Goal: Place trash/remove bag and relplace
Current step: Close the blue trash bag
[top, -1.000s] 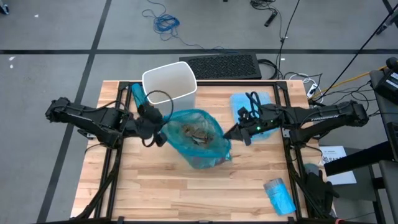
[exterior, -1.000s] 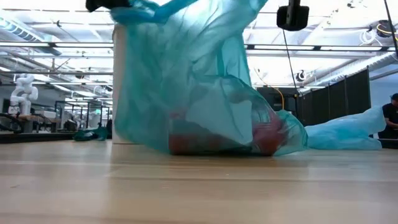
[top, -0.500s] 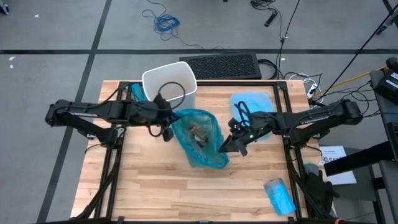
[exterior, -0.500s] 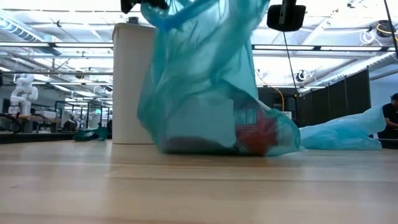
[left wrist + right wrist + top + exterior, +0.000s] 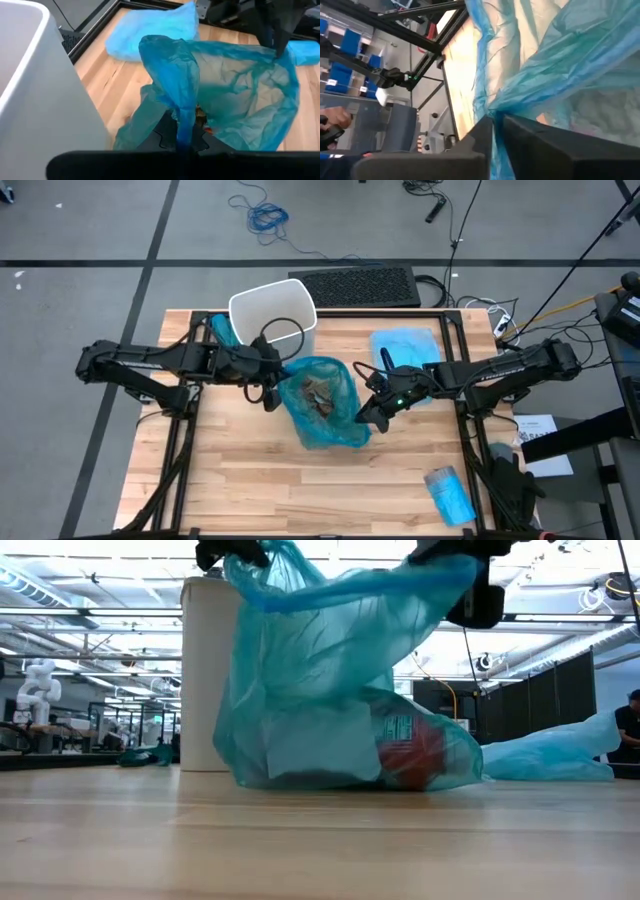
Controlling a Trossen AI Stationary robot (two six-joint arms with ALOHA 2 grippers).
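Mid-counter (image 5: 250,480), the teal trash bag (image 5: 320,415) sits at 5 o'clock from the white bin (image 5: 272,315), trash (image 5: 318,392) inside. Left end effector (image 5: 272,372) is clamped on the rim at 9 o'clock, right end effector (image 5: 366,416) pinching it at 3. I'd lift both evenly, keeping the mouth taut so nothing spills.

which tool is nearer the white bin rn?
Left. The left tool holds the blue bag's rim right beside the white bin. The right tool grips the bag's opposite edge, with the bag between it and the bin.
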